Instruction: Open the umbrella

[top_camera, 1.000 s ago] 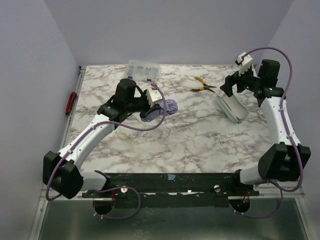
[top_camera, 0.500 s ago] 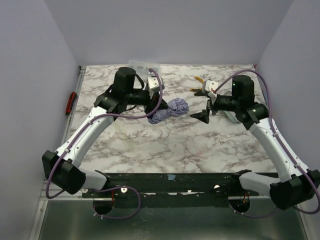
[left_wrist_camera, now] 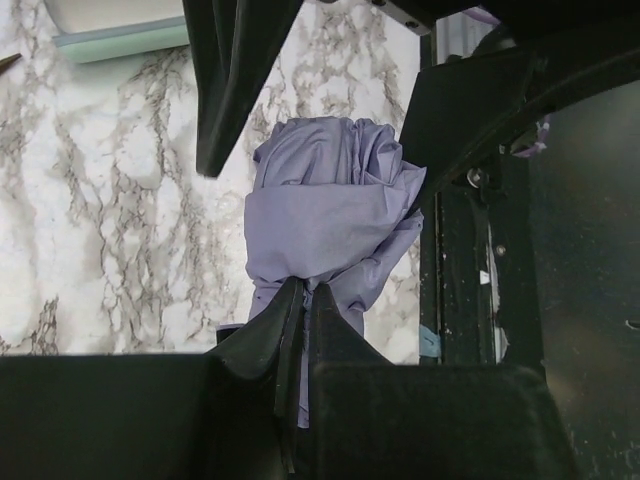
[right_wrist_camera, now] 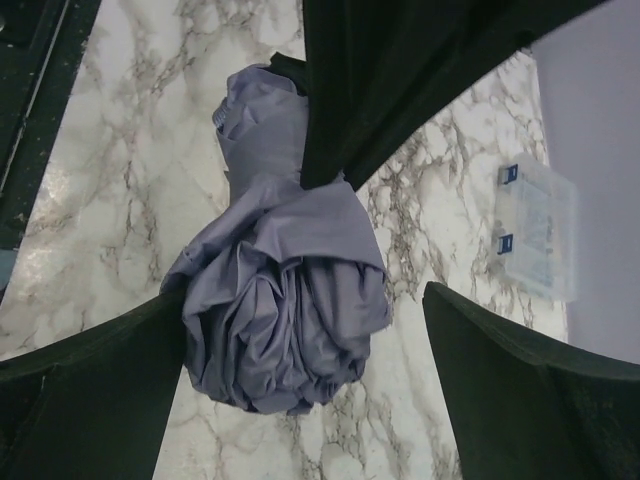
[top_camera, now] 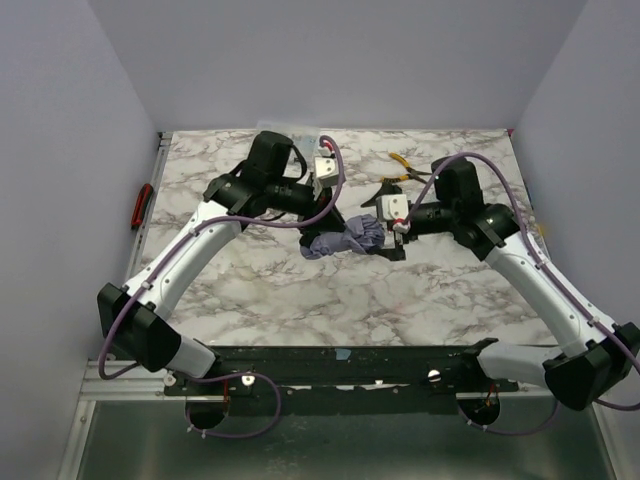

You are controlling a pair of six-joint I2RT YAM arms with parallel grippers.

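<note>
The folded umbrella (top_camera: 345, 240) is a bunched pale lavender bundle held over the middle of the marble table. My left gripper (top_camera: 312, 228) is shut on its left end; in the left wrist view the closed fingers (left_wrist_camera: 303, 300) pinch the lavender fabric (left_wrist_camera: 330, 210) at its narrow end. My right gripper (top_camera: 385, 235) is open and its fingers stand on both sides of the bundle's wide end. In the right wrist view the canopy (right_wrist_camera: 285, 320) fills the gap between the spread fingers (right_wrist_camera: 120, 370), touching the left one. Shaft and handle are hidden.
Yellow-handled pliers (top_camera: 405, 168) lie at the back of the table, right of centre. A clear plastic compartment box (right_wrist_camera: 540, 235) sits at the back, mostly hidden behind my left arm in the top view. A red tool (top_camera: 143, 205) lies off the table's left edge.
My right arm swung from the far right corner leftward to the umbrella's wide end. My left gripper carried the umbrella right and toward the table's middle.
</note>
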